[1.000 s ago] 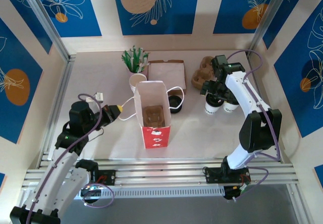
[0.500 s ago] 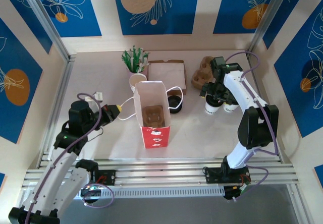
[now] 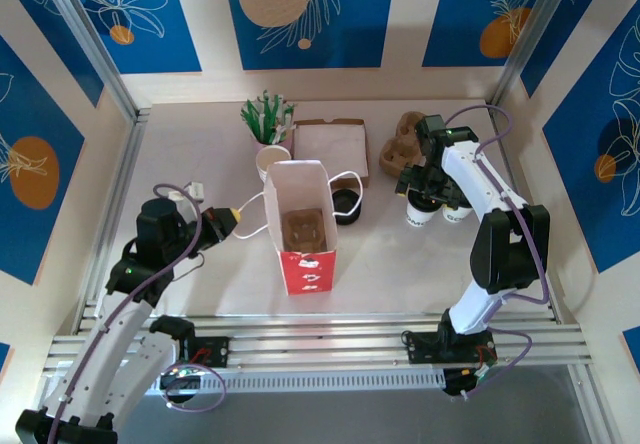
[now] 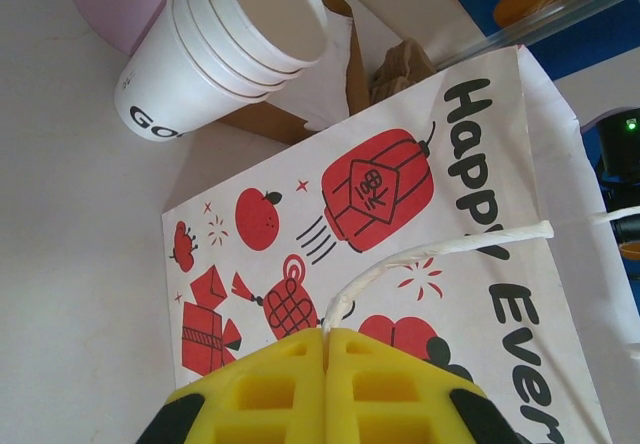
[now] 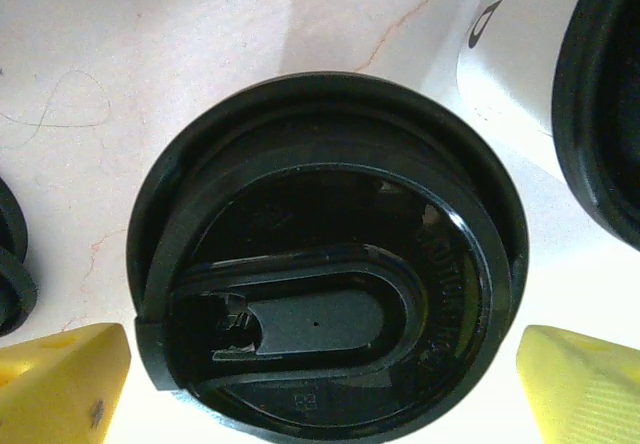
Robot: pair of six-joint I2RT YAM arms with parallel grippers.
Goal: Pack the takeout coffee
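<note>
We see the red-and-white paper bag (image 3: 307, 262) standing open in the middle of the table (image 3: 190, 144), a brown cup carrier (image 3: 302, 229) inside it. The left gripper (image 3: 232, 220), closed, meets the bag's white handle (image 3: 253, 202) and seems to pinch it. Further right, 2 takeout coffee cups (image 3: 418, 214) stand side by side; the right gripper (image 3: 428, 188) hangs over the one nearer the bag, jaws spread. A loose black lid (image 3: 348, 204) lies just beside the bag. Behind it sit a stack of white cups (image 3: 271, 161) and a flat brown box (image 3: 330, 149).
</note>
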